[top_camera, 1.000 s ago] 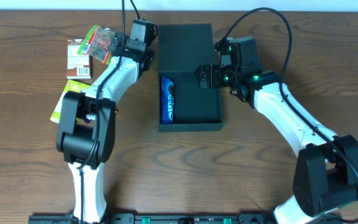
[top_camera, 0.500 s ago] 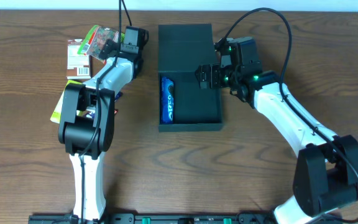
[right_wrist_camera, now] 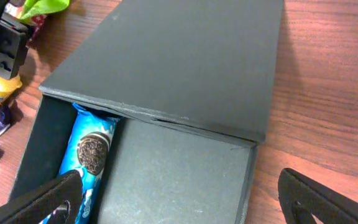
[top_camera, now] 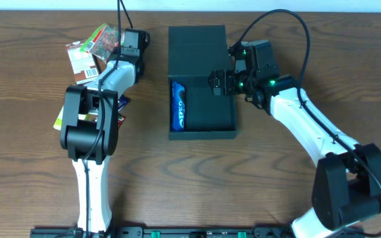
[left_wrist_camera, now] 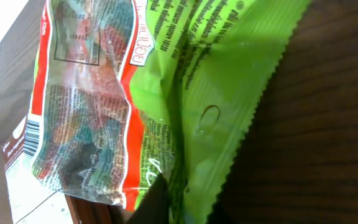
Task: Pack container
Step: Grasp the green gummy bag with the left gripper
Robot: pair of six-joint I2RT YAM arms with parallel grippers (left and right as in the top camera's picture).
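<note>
One open container (top_camera: pixel 210 109) mid-desk (top_camera: pixel 256 178), with one blue cookie pack (top_camera: pixel 178 104) along its left wall.
Left jaws pressed together, pinching one green packet (left_wrist_camera: pixel 229 81) among at least three beside the container; right jaws spread above it.

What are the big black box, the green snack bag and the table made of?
The box looks like stiff matte cardboard, maybe plastic: dull, flat, crisp edges. The green snack bag is thin glossy plastic film: crinkles, glare, zigzag edge. The table looks like wood or wood-print laminate: dark grain lines.
</note>
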